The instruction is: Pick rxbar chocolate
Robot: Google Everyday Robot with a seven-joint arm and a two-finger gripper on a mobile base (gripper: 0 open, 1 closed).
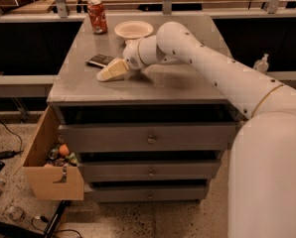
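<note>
The rxbar chocolate (100,60) lies flat on the grey cabinet top (178,83), left of centre: a dark wrapper with a pale strip along its front edge. My gripper (104,75) reaches in from the right on the white arm and sits low over the top, just in front of and slightly right of the bar. Its cream fingers point left. It holds nothing that I can see.
A red soda can (97,16) stands at the back left of the top. A white bowl (133,29) sits behind the gripper. A cardboard box (48,168) with small items hangs at the cabinet's left side. Drawers (148,138) face front.
</note>
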